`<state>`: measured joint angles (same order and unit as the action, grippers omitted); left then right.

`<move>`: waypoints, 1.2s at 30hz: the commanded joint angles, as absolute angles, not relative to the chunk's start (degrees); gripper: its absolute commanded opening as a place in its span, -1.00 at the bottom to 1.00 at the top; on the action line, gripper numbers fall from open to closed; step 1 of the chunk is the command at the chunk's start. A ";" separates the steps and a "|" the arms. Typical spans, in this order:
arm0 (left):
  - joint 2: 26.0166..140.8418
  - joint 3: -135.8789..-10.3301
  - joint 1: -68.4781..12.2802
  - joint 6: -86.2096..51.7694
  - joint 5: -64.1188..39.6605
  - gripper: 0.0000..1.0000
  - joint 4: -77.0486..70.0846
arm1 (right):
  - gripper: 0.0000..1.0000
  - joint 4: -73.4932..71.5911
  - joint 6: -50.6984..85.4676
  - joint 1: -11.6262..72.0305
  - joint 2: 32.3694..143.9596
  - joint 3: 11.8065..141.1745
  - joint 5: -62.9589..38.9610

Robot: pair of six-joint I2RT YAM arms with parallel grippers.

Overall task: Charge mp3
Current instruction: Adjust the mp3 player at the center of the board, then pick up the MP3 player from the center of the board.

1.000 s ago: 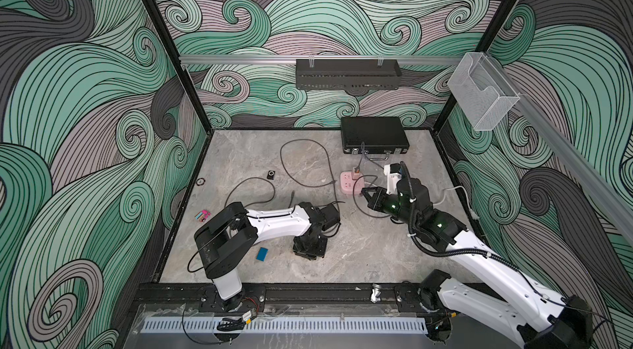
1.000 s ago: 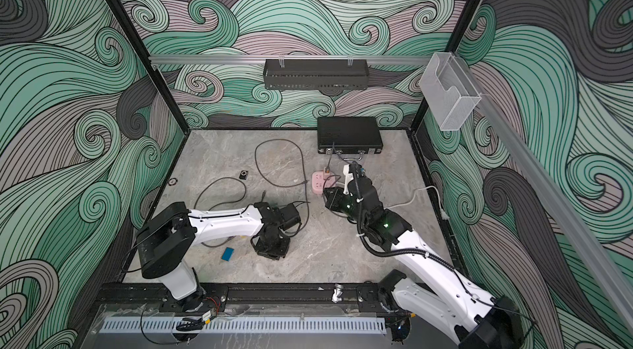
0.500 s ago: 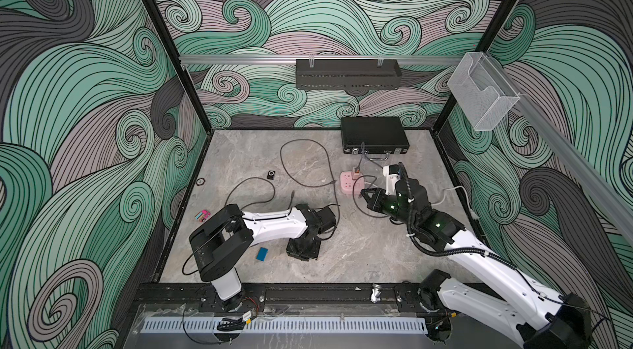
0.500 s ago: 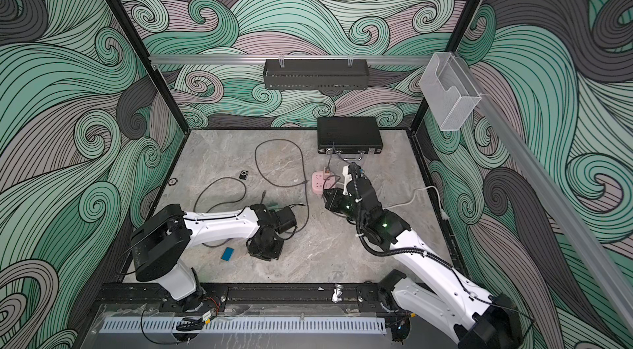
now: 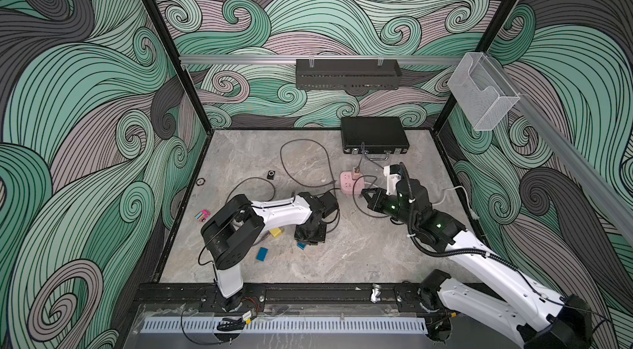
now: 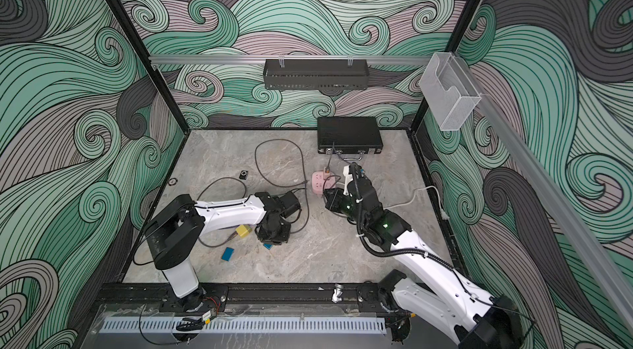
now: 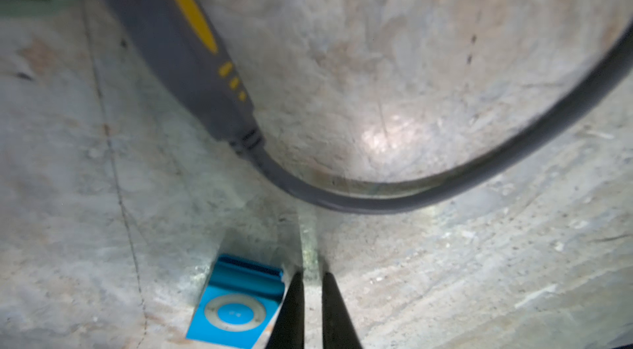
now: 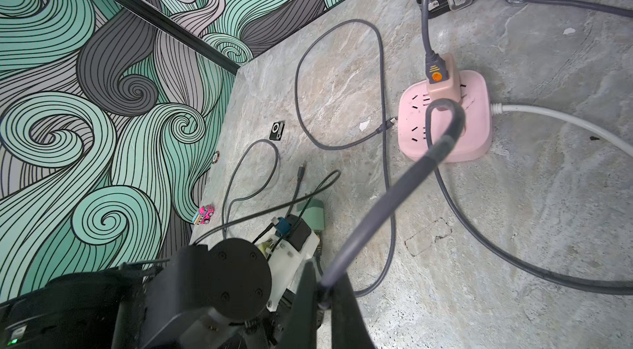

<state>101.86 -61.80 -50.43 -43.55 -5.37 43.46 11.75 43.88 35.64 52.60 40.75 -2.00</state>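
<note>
Left gripper [image 7: 311, 275] in the left wrist view pointed down at the gray stone table [image 7: 445, 56]. Its two fingers [image 7: 291, 309] stood a tiny bit apart, and nothing was between them. The blue mp3 player [image 7: 236, 309] lay flat on the table, right beside one finger. I could not tell if they touched. A gray plug [image 7: 181, 39] with yellow marks looked big and blurry, and its cord [image 7: 445, 189] bent in a wide curve.

In the right wrist view the right gripper [image 8: 323, 282] was squeezed tight on a gray cable [image 8: 394, 193]. That cable went up in a loop to the pink power strip [image 8: 445, 124], where a charger [image 8: 442, 83] was plugged in. A small black player [image 8: 276, 130] lay well apart from it. A pink toy car [image 8: 205, 214] sat near the wall.

In both top views the left gripper [image 5: 308, 236] [image 6: 274, 237] hung over the blue mp3 player [image 5: 301, 245] [image 6: 268, 246], toward the front of the table. A yellow block [image 6: 244, 231] and another small blue thing [image 6: 227, 253] lay near it. The right gripper [image 5: 365, 193] [image 6: 328, 191] was just beside the pink power strip [image 5: 351, 183]. A black case [image 5: 375, 135] lay by the back wall
</note>
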 commanded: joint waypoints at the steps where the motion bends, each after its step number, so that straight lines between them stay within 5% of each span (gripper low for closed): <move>1: 99.25 -62.23 -48.83 -42.98 -9.06 -0.69 40.75 | -1.00 13.00 43.01 35.24 50.99 40.61 -0.41; 19: 90.40 -56.64 -47.72 -32.30 0.95 -0.03 49.72 | -1.00 10.99 43.51 35.13 53.48 40.87 -2.41; 36: 96.30 -56.27 -49.64 -27.46 0.14 0.01 43.27 | -1.00 11.96 43.34 35.13 54.38 41.57 -2.02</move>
<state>95.33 -55.92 -48.99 -28.77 -0.56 44.12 11.84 43.48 35.38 54.08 40.75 -2.15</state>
